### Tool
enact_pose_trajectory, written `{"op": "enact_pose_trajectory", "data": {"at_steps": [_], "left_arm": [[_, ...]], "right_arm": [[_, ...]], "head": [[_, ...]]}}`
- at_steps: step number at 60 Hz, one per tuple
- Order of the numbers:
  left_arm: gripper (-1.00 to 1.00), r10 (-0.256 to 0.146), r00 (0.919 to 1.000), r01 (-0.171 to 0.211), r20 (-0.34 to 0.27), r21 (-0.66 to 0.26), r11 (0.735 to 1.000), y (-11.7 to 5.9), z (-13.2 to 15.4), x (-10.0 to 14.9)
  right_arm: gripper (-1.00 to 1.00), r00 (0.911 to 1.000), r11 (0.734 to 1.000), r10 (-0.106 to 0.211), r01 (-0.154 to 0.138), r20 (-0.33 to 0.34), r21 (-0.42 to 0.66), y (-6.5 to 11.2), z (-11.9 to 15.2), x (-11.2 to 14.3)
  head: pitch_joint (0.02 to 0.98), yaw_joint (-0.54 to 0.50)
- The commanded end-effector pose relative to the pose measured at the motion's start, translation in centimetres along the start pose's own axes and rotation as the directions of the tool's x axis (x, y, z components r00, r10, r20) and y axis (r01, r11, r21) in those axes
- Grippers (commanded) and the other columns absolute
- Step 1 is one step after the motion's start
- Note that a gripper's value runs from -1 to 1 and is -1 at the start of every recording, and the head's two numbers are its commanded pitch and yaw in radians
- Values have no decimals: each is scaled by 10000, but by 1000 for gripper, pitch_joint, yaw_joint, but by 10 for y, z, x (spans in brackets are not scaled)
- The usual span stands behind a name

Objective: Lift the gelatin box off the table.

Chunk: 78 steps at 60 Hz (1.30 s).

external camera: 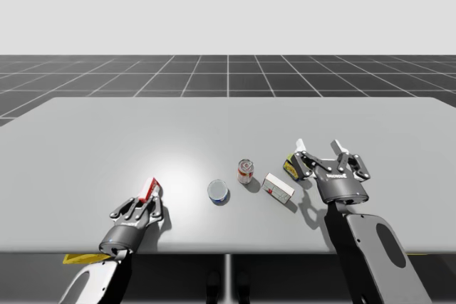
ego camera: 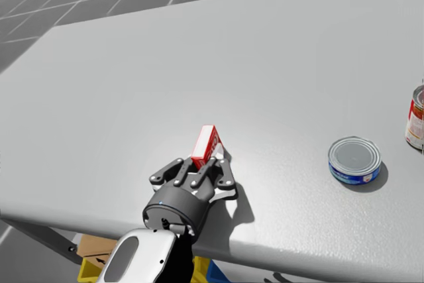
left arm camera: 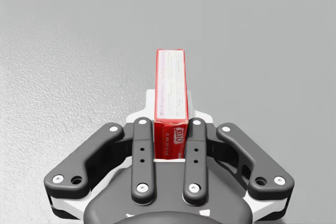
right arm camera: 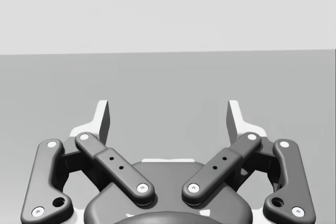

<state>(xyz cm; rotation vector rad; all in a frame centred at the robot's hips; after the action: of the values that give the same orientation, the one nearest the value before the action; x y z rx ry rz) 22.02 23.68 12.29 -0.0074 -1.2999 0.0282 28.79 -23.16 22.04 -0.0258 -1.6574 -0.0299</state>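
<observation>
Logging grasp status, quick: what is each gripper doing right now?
Left gripper: shut on the red gelatin box.
Right gripper: open, holding nothing.

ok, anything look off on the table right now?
Nothing spilled or damaged. Red box is held on a narrow edge between the fingers of my left gripper. Red can and blue can sit upright; white box lies flat. Right gripper is open.

Left hand [left arm camera: 170, 106] clamped, apparently low, right hand [right arm camera: 169, 116] spread wide
</observation>
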Motion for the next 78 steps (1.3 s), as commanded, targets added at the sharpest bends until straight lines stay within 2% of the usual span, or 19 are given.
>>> {"op": "enact_pose_trajectory", "data": {"at_steps": [1,13,21,35,39,47,48,53,54,58,62,65,66,71,73,74,76,78], "left_arm": [[932,-141,9996,132,-235,-403,9991,-2,0,-9],[935,-278,9992,263,-280,-512,9983,-5,-1,-11],[950,-328,9992,310,-238,-727,9969,-6,1,-9],[972,-446,9990,442,-28,-876,9952,-6,4,8],[970,-572,9981,594,246,-973,9935,-7,7,23],[957,-1071,9915,1150,744,-1119,9870,-7,15,54],[967,-1326,9872,1423,882,-1150,9831,-7,16,61],[962,-1735,9785,1864,1113,-1186,9753,-6,21,76],[977,-1879,9744,2023,1237,-1169,9723,-5,23,83],[975,-2010,9692,2178,1426,-1139,9693,-5,27,94],[978,-2220,9579,2440,1823,-1087,9637,-4,33,115],[966,-2296,9523,2543,2012,-1063,9613,-3,36,124],[973,-2384,9458,2654,2204,-1017,9587,-3,39,134],[971,-2494,9318,2829,2636,-969,9543,-3,45,154],[960,-2559,9265,2908,2760,-931,9523,-3,47,160],[970,-2633,9184,2998,2954,-850,9502,-3,49,169],[962,-2637,9168,3006,3001,-836,9501,-3,50,172],[968,-2731,9082,3110,3172,-748,9475,-3,52,181]], "right_arm": [[-1000,10000,10000,17,-17,21,-51,-1,0,0],[-1000,10000,10000,12,-12,17,-70,-3,-1,0],[-1000,10000,10000,-4,4,18,-72,-4,-1,0],[-1000,10000,9999,-31,31,23,-106,-6,-2,0],[-1000,10000,9999,-43,43,19,-106,-6,-2,0],[-1000,10000,10000,-66,65,-37,-54,-7,-3,0],[-1000,10000,10000,-59,59,-43,-42,-7,-3,0],[-1000,9999,10000,-69,69,-77,-10,-8,-3,0],[-1000,10000,10000,-59,58,-78,-31,-8,-4,0],[-1000,10000,10000,-76,76,-62,-51,-9,-4,1],[-1000,9999,10000,-84,84,-75,-43,-9,-4,1],[-1000,9999,10000,-86,86,-94,-16,-10,-3,1],[-1000,9999,10000,-84,84,-124,19,-10,-3,1],[-1000,9998,9999,-110,110,-155,41,-10,-3,2],[-1000,9999,10000,3,-3,-103,49,-10,-2,1],[-1000,9999,10000,-40,41,-115,46,-11,-3,2],[-1000,9999,10000,-37,37,-117,18,-11,-3,1],[-1000,9999,10000,-32,32,-140,-5,-11,-3,2]], "head": [[742,427],[564,439],[496,449],[468,445],[473,444],[478,445],[479,445],[478,443],[477,442],[477,441],[476,441],[474,442],[472,441],[469,441],[468,441],[467,441],[466,440],[464,439]]}}
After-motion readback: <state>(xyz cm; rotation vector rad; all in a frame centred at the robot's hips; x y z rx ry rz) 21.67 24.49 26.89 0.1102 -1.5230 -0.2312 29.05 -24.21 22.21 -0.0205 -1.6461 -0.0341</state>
